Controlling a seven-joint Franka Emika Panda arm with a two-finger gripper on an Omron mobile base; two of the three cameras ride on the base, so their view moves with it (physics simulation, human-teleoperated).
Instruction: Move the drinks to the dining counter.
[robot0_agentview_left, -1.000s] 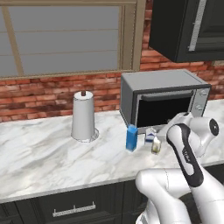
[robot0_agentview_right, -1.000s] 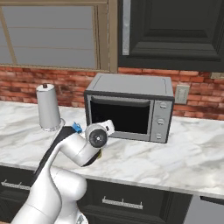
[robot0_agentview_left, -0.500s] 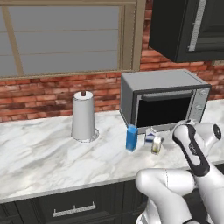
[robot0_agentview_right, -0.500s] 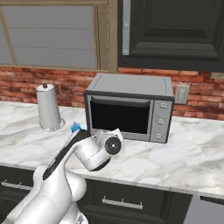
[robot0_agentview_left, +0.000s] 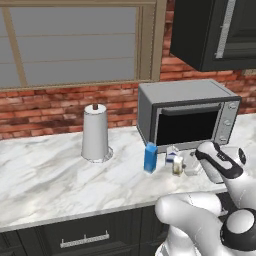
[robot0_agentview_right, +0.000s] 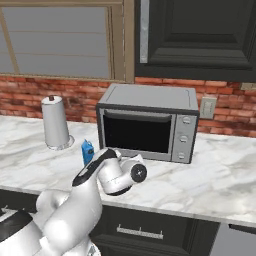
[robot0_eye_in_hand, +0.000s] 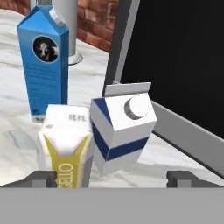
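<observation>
The gripper (robot0_eye_in_hand: 112, 177) stands with its jaws wide apart and nothing between them, low over the narrow marble counter (robot0_agentview_left: 45, 185) in front of the toaster oven (robot0_agentview_left: 187, 115). Three drinks cluster there, none of them on the dining counter yet. The tall blue carton (robot0_eye_in_hand: 43, 61) stands farthest left, upright and a little apart. Just in front of the hand sit a small yellow-and-white carton (robot0_eye_in_hand: 65, 151) and a white carton with a blue band (robot0_eye_in_hand: 124, 127), the two touching or very nearly so. From the right base view, the arm (robot0_agentview_left: 220, 165) blocks this pair, so their exact spacing is hard to judge.

The step in hand looks like the approach for a first grasp. The yellow-and-white carton sits toward the left finger rather than midway between the tips, so the hand should shift left to centre on it before closing. The neighbour is the risk: one finger must slip into the narrow gap between the pair without tipping the banded carton toward the oven door. A slow, level advance, then a straight lift, would keep the others standing.

The paper towel roll (robot0_agentview_left: 95, 132) stands well to the left, out of the way.
</observation>
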